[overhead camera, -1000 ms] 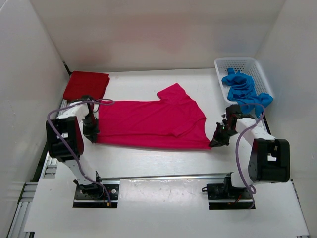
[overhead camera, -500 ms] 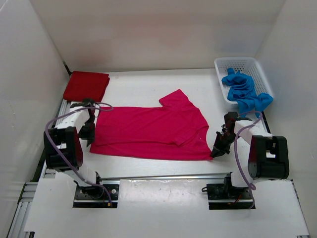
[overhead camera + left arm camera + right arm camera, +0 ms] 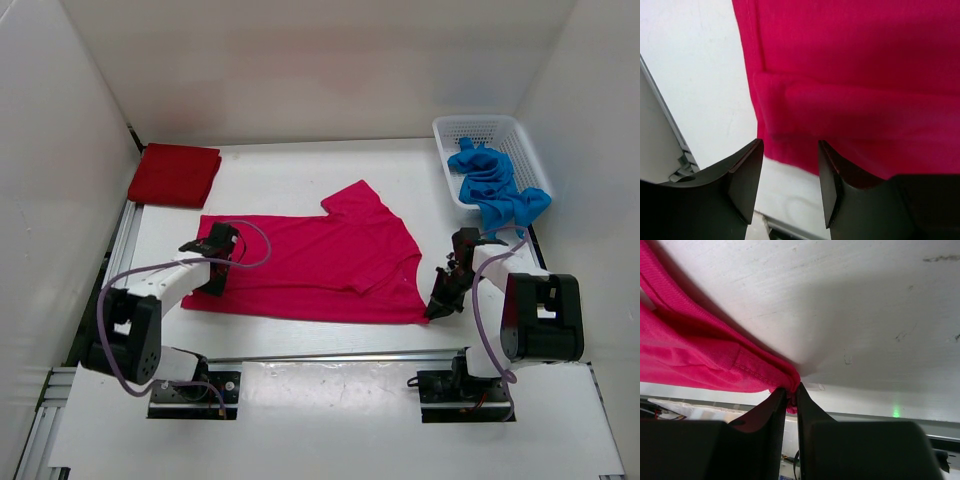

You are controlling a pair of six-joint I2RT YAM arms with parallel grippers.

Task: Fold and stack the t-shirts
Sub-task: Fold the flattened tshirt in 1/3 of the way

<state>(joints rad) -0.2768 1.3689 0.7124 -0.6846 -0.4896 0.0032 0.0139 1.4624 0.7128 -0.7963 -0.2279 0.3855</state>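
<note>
The magenta-pink t-shirt (image 3: 310, 260) lies spread across the middle of the table. My left gripper (image 3: 217, 268) is open and empty over its left end; the left wrist view shows the shirt's folded edge (image 3: 840, 107) beyond the fingers. My right gripper (image 3: 437, 306) is shut on the shirt's near right corner (image 3: 785, 382), low at the table. The dark red t-shirt (image 3: 174, 174) lies folded at the far left. The bright blue t-shirt (image 3: 495, 185) is bunched in the basket and hangs over its near rim.
The white mesh basket (image 3: 480, 128) stands at the far right. White walls close in the back and sides. A metal rail (image 3: 330, 355) runs along the table's near edge, ahead of the arm bases.
My left gripper has let go of the shirt's left edge and turned nearly in place. The shirt's left end has settled flat. The right gripper has moved a little nearer and down.
</note>
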